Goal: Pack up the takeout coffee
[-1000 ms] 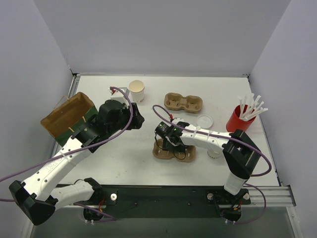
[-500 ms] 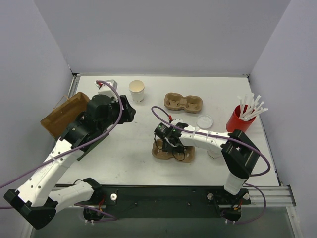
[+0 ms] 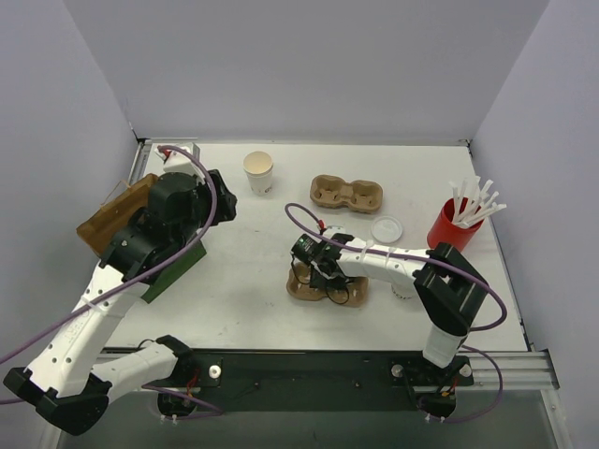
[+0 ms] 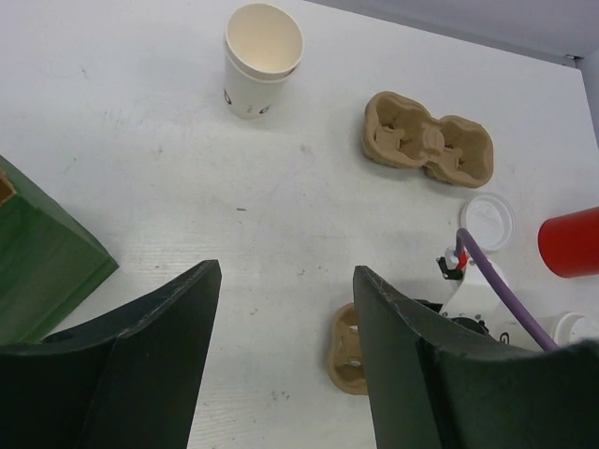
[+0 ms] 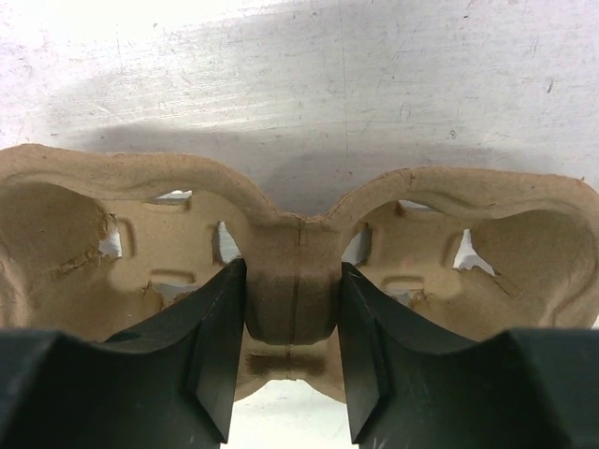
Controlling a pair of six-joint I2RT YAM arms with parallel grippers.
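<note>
Far carrier (image 3: 346, 194), near carrier (image 5: 298, 273), red straw cup (image 3: 447, 232)

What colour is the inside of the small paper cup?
Beige: small white paper cup, best in left wrist view.

White arm links (image 3: 89, 313), black joint housings (image 3: 173, 210) — a purple cable (image 4: 494, 283) loops along each; gripper fingers (image 4: 159, 346) dark, wedge-shaped.

Bright, even overhead light; soft shadows.
</note>
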